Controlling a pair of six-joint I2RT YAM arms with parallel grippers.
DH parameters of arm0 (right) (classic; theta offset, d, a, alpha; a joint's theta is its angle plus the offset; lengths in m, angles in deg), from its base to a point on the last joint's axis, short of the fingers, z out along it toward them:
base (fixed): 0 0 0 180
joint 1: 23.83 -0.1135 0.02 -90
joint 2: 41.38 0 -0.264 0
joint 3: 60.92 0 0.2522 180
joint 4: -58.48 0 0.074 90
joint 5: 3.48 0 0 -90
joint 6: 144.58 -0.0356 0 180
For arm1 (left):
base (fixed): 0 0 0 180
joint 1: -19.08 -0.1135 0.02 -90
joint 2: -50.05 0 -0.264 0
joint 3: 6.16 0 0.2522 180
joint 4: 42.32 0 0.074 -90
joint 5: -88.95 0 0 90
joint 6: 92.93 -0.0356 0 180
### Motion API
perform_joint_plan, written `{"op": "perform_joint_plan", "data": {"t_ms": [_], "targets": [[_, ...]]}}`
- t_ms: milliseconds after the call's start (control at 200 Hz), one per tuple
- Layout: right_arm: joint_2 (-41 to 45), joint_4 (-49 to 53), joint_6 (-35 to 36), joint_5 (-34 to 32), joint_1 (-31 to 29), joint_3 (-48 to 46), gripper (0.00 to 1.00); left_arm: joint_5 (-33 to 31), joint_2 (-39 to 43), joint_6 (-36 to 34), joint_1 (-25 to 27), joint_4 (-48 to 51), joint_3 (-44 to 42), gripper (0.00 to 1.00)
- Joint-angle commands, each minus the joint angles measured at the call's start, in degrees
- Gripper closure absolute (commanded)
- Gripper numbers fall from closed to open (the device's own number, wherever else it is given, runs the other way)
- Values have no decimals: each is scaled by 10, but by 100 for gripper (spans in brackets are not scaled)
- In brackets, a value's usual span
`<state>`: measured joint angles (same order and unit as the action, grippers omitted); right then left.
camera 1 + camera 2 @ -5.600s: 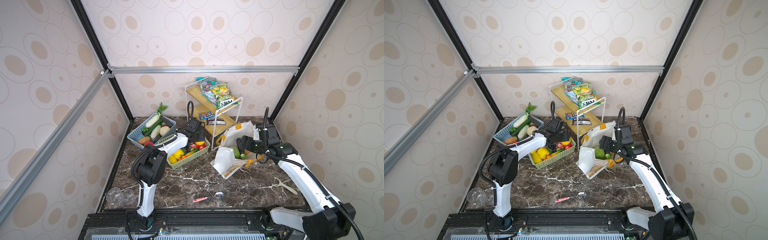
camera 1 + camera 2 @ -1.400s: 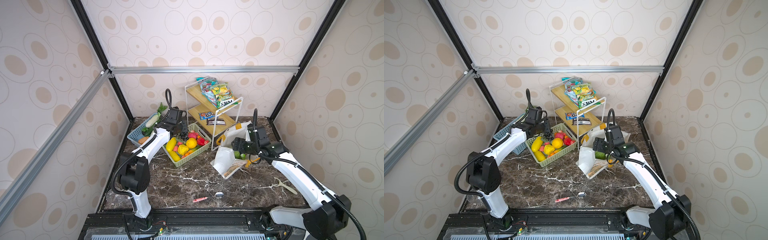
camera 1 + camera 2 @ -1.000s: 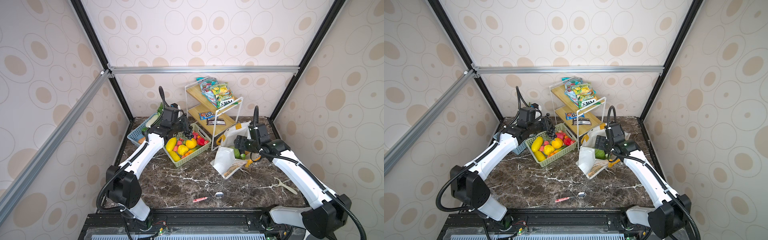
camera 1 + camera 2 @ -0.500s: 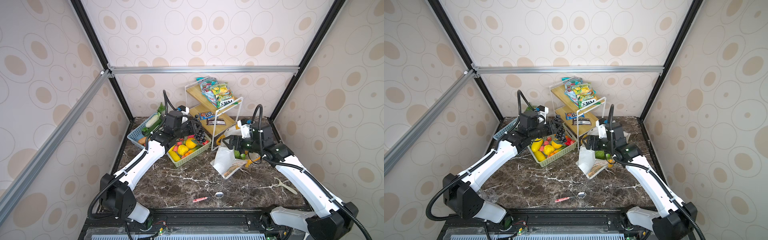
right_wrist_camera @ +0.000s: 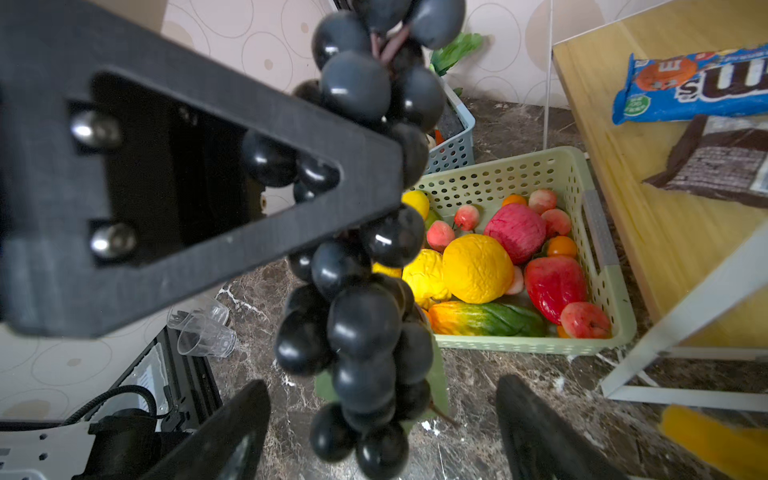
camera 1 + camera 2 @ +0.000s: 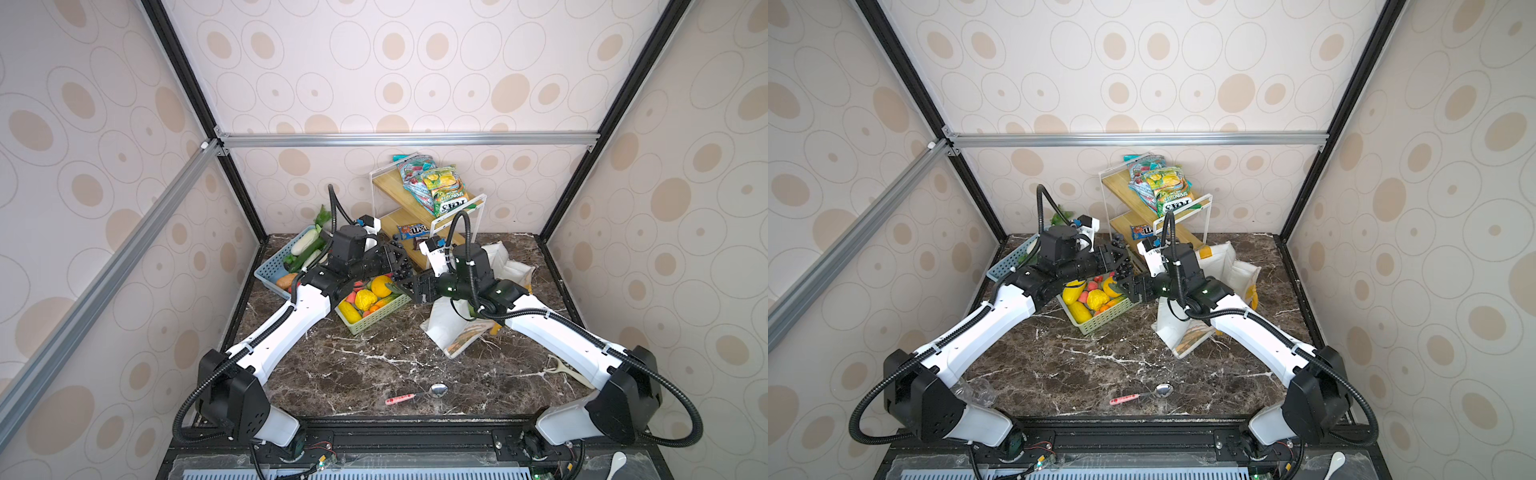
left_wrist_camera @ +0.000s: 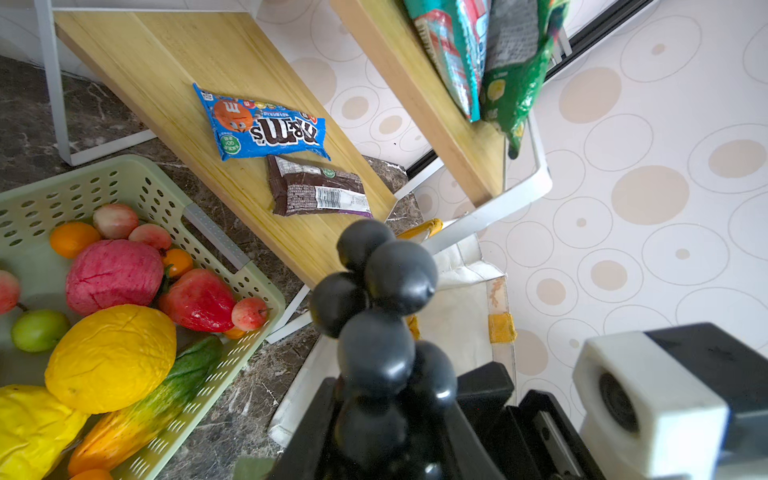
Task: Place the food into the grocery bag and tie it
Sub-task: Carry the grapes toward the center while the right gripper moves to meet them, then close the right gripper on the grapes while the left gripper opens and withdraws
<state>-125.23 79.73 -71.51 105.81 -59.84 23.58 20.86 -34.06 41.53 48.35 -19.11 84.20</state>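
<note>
A dark grape bunch (image 6: 401, 272) hangs from my left gripper (image 6: 397, 264), which is shut on its top above the right end of the green basket (image 6: 374, 318). The left wrist view shows the grapes (image 7: 378, 332) rising out of that gripper (image 7: 386, 436). My right gripper (image 6: 406, 287) points left, open, just under the bunch. In the right wrist view the grapes (image 5: 357, 324) dangle between its wide-apart fingers (image 5: 249, 419) without touching them. More toy food (image 5: 478, 268) fills the basket. The white grocery bag (image 6: 513, 270) sits behind the right arm, partly hidden by it.
A blue basket (image 6: 272, 270) of vegetables stands at the back left. A white-framed wooden shelf rack (image 6: 419, 216) with snack packets is behind the grippers. A pink-handled spoon (image 6: 415, 395), a peeler (image 6: 565, 370) and clear plastic cups (image 6: 971, 392) lie near the front.
My left gripper has lifted the grape bunch out of the green basket and carried it right. My right gripper has swung left, away from the bag, and now sits under the bunch.
</note>
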Motion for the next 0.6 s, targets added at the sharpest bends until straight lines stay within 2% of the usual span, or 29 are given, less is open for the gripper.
{"op": "perform_joint_plan", "data": {"t_ms": [0,180,390,595], "targets": [[-12,-50,19,-2,-4,24,12,12,15,13,6,-22,0,66],[-30,-74,8,-1,-6,29,24,18,7,17,8,-25,1,66],[-29,-76,-4,5,-6,27,52,17,2,15,8,-29,0,66],[-32,-66,-42,9,-7,31,62,-3,5,11,9,-24,-5,62]]}}
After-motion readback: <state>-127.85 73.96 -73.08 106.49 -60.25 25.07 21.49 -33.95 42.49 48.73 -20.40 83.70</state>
